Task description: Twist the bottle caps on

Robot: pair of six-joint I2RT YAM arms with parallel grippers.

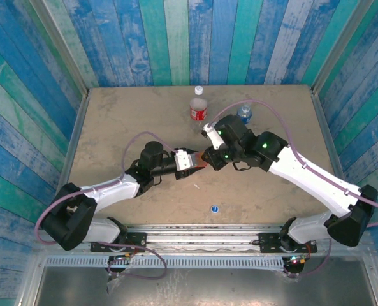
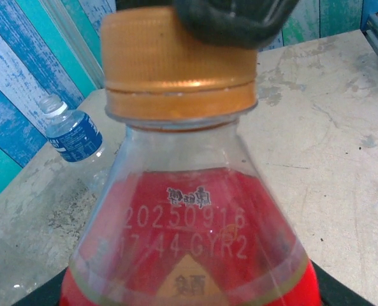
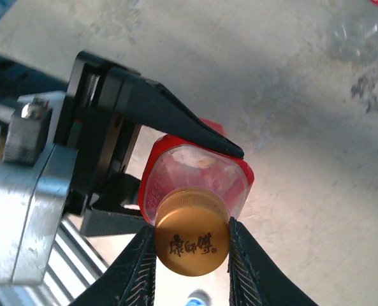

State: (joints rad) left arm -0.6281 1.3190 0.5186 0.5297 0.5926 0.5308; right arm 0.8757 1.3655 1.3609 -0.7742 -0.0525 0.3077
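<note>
Clamping the all-red bottle [image 3: 200, 171] below its shoulder, the left gripper [image 1: 195, 162] holds it near the middle of the table [image 1: 112, 127]. The right gripper [image 1: 211, 155] has both fingers pressed against the sides of the orange cap [image 3: 192, 243], which sits on that bottle's neck.

The likeliest trouble, as I judge it, is the bottle turning along with the cap: its soft wall could slip or buckle in the left jaws, and the thread would never tighten. A cap seated slightly crooked could also cross-thread. From the left wrist its lower ring looks close to level, but I cannot tell how far it has engaged. The right fingers hold only the cap's rim, so they might skid off it.

The count is three bottles and three caps:
- At 12 o'clock stands the clear bottle with the red label [image 1: 199, 109], its white cap [image 1: 199, 90] already on.
- At 1 o'clock is the blue-label bottle [image 1: 244, 114], seemingly uncapped.
- At 6 o'clock, by the near edge, lies the blue cap [image 1: 214, 208].

One white scrap [image 1: 195, 186] lies loose between the blue cap and the grippers.
</note>
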